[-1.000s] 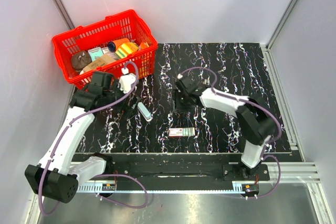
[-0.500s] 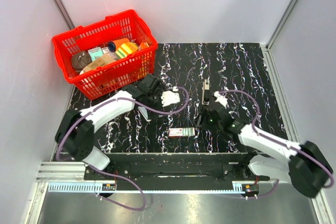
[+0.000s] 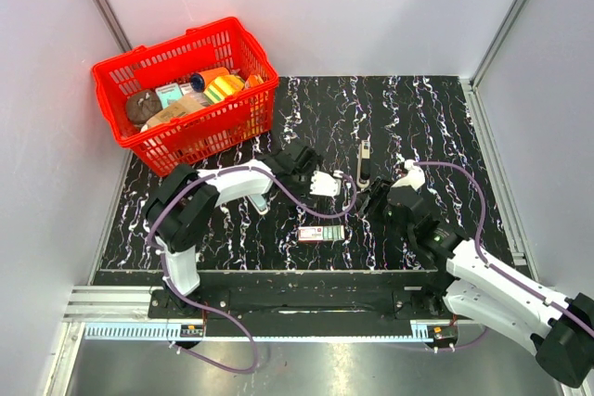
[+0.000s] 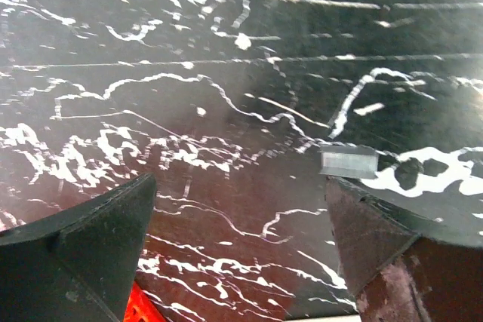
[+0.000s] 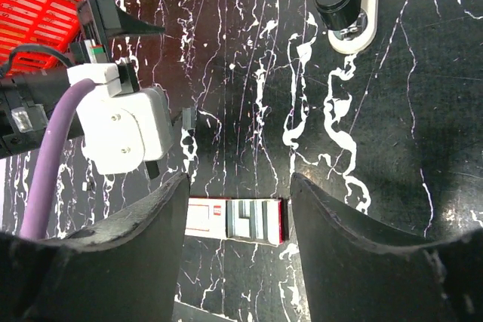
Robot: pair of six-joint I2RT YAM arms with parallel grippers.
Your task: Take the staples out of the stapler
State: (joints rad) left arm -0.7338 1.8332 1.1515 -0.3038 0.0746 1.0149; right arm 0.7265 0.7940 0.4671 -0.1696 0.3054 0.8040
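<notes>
Lying on the dark marbled surface (image 3: 418,118), the stapler (image 3: 261,202) sits right of centre, just behind the right gripper and clear of the left arm. Neither gripper touches it.

The left gripper (image 4: 238,201) is to the left of the stapler, over the middle of the surface. Its jaws are spread wide and grasp nothing. In the left wrist view a small silvery strip (image 4: 349,162) lies on the surface between the fingers (image 4: 90,239), much closer to the one at the right of that view.

The right gripper (image 5: 238,186) hangs just right of the left one, its jaws also released and empty. In the right wrist view a flat box (image 3: 321,234) with a red label shows in the gap between them, near of centre on the surface.

The slim black-and-white stapler (image 3: 364,162) lies on the far side of the right gripper, apart from everything else.
</notes>
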